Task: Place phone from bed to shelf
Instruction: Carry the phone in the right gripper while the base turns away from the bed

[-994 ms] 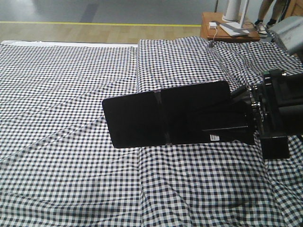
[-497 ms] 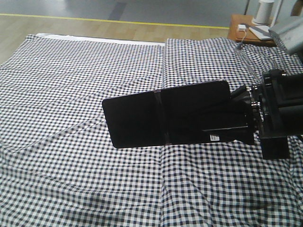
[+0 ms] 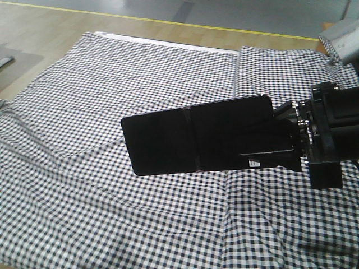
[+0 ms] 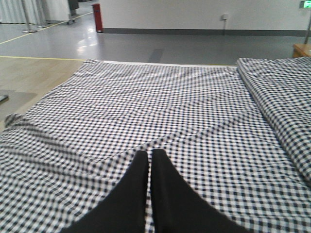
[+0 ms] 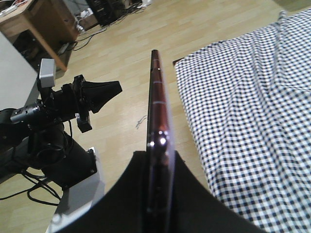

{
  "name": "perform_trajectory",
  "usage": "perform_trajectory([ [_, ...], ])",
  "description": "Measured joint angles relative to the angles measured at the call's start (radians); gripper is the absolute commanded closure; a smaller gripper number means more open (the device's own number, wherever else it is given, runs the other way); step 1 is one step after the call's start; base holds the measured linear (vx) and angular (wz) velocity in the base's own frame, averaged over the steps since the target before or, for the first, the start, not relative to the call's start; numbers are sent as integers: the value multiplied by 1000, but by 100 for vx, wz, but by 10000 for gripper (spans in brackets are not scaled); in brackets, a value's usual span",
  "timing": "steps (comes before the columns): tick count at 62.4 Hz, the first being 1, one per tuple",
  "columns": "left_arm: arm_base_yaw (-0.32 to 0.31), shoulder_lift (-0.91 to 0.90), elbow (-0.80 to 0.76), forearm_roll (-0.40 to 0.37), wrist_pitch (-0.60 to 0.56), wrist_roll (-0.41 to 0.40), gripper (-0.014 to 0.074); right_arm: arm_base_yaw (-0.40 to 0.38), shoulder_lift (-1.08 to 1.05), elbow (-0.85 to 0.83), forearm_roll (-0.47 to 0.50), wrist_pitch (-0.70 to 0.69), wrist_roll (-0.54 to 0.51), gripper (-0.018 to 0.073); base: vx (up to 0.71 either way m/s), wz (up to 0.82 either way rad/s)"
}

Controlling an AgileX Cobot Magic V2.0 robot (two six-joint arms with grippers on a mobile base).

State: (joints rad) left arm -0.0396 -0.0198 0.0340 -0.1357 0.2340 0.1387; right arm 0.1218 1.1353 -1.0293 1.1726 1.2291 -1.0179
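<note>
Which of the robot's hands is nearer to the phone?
Right. The right hand is clamped on one end of the phone. The left hand, shut and empty, is over the bed, apart from the phone.

I work in a staged bedroom inside a large lab hall. A gingham-sheeted bed [image 3: 140, 73] sits on wood flooring [image 3: 56, 28], edged across the top of the frame by a yellow taped line [image 3: 168, 22], with a polished grey floor [image 4: 184, 46] beyond. Cables [image 5: 104, 31] trail beside a desk [image 5: 29, 19] at upper left.

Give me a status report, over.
Right gripper shut on phone, held clear of bed. Left gripper shut, empty. No shelf in view.
</note>
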Motion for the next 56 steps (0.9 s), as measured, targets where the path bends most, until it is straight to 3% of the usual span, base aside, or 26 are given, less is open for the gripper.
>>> perform_trajectory([
  [56, 0, 0, 0, 0, 0, 0, 596, 0, 0, 0, 1, 0, -1, 564, -10, 38],
])
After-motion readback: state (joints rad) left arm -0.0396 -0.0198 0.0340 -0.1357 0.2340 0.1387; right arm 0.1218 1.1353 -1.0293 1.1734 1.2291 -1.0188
